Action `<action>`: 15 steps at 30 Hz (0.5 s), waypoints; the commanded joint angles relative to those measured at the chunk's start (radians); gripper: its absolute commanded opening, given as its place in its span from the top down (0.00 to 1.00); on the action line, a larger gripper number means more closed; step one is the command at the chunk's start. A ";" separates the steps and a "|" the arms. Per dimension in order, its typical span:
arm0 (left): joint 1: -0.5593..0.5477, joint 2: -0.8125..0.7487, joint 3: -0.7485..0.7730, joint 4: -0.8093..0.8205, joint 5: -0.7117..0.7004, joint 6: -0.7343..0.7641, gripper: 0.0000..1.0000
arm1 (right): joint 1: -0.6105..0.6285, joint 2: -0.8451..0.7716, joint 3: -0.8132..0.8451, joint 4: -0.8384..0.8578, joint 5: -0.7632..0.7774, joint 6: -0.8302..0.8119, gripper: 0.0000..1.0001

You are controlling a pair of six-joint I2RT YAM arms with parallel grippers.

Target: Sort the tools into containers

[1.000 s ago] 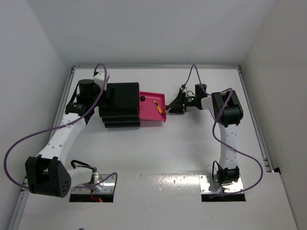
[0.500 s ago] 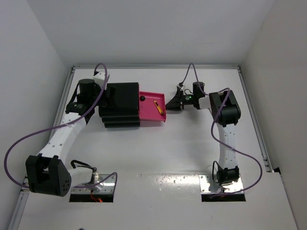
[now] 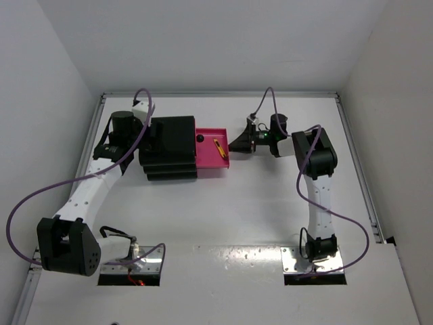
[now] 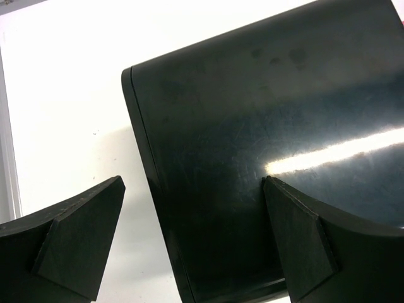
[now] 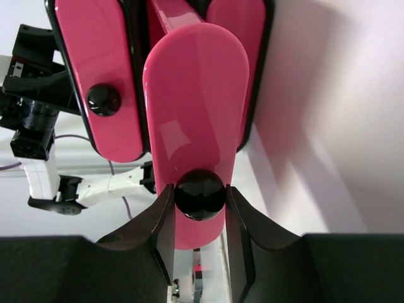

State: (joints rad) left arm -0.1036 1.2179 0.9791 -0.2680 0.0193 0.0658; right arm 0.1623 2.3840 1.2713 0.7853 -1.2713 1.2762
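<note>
A black cabinet stands at the back left. One magenta drawer sticks out of its right side, and a yellow-and-black stick tool lies in it. My right gripper is at the drawer's front. In the right wrist view it is shut on that drawer's round black knob. My left gripper is open at the cabinet's left end. In the left wrist view it straddles the cabinet's edge. The other tools are out of view.
A second pink drawer front with its own black knob shows beside the held one. A black knob also shows at the cabinet's front. The table's raised rim runs along the right side.
My right gripper has moved left with the knob, and the drawer has slid partway back into the cabinet. The left arm has stayed put.
</note>
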 commanded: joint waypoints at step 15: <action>0.008 0.020 -0.019 -0.030 0.036 0.014 0.00 | 0.178 -0.010 0.184 0.170 0.004 0.163 0.87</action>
State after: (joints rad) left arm -0.1036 1.2228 0.9787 -0.2501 0.0418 0.0666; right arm 0.3027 2.3901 1.3697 0.8364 -1.2385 1.3952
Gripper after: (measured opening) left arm 0.997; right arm 0.317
